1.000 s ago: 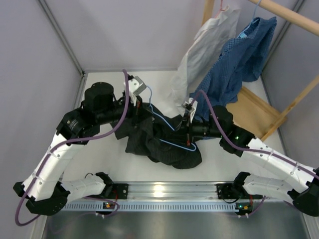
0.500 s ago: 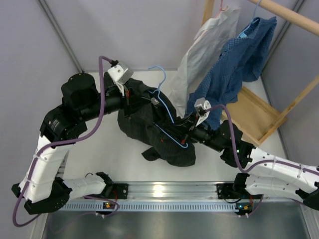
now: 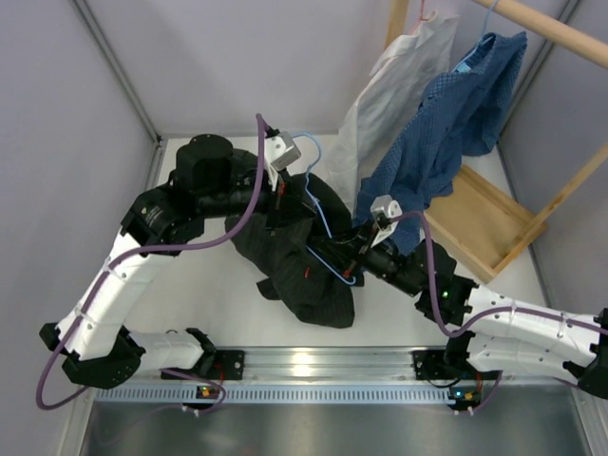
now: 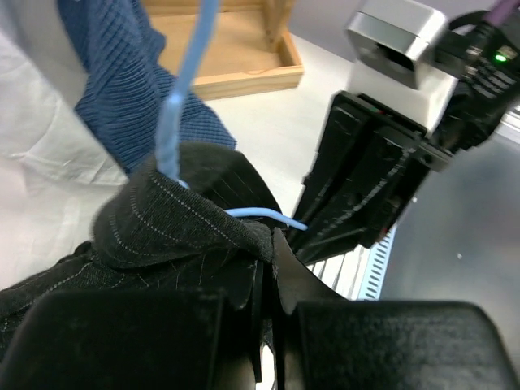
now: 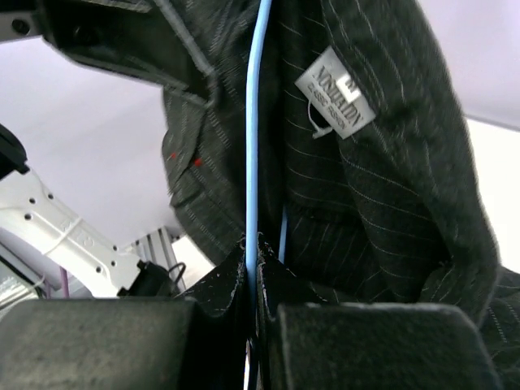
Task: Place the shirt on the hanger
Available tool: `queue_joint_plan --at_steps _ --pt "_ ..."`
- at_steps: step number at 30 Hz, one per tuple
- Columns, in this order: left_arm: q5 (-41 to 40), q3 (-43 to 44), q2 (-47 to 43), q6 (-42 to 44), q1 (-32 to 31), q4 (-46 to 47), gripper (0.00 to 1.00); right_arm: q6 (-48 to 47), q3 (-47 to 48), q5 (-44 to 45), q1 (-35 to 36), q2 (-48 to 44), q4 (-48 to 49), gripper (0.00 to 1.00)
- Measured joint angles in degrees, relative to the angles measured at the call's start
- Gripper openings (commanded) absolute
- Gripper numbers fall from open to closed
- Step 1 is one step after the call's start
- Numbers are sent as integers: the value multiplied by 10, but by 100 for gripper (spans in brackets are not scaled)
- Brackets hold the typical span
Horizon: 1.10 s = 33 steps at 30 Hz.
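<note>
The shirt (image 3: pixel 302 271) hangs bunched between the arms, trailing to the counter (image 3: pixel 214 299). The left pincer (image 4: pixel 268 294) is clamped on a fold near the collar; the right pincer (image 5: pixel 252 272) grips the hanger (image 3: pixel 323 223) wire, which runs inside the neck. About halfway, I'd say: the shoulders aren't yet seated

Pale grey walls (image 3: pixel 247 57) left, back, right; metal post (image 3: pixel 112 66) at upper left. White desk (image 3: pixel 209 299), evenly lit. Wooden rack (image 3: pixel 556 30) upper right, flat wooden base (image 3: pixel 489 218) below; white shirt (image 3: pixel 385 100) and blue dotted shirt (image 3: pixel 461 95) hanging there. Ribbed metal rail (image 3: pixel 323 364) along bottom.
</note>
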Motion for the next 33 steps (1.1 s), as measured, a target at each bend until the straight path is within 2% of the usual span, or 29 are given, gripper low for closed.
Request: queue_joint_plan --at_steps 1,2,3,4,6,7,8,13,16,21,27,33 --pt "5 0 -1 2 -4 0 0 -2 -3 2 0 0 9 0" --pt "10 0 -2 5 -9 1 5 -2 -7 4 1 -1 21 0" --pt "12 1 -3 7 -12 1 17 -3 -11 6 2 -2 29 0" --pt "9 1 -5 9 -15 1 39 -3 -17 6 2 -3 41 0" --pt "1 1 -6 14 -19 0 56 -3 -28 7 2 -6 62 0" --pt "-9 2 -7 14 -21 -1 89 -3 -35 8 2 -9 73 0" --pt "-21 6 -7 19 -22 -2 98 -3 -42 8 2 -11 81 0" --pt "-67 49 -8 47 -23 -8 98 -3 -55 6 2 -17 110 0" --pt "-95 72 -17 90 -23 5 98 -3 -57 2 2 -19 131 0" --pt "-112 64 -37 186 -23 57 98 -1 -85 -5 2 -47 151 0" --pt "-65 101 9 252 -23 74 98 3 -92 -28 2 -80 139 0" --pt "24 174 77 316 -23 3 91 -2 -92 -56 2 -119 97 0"
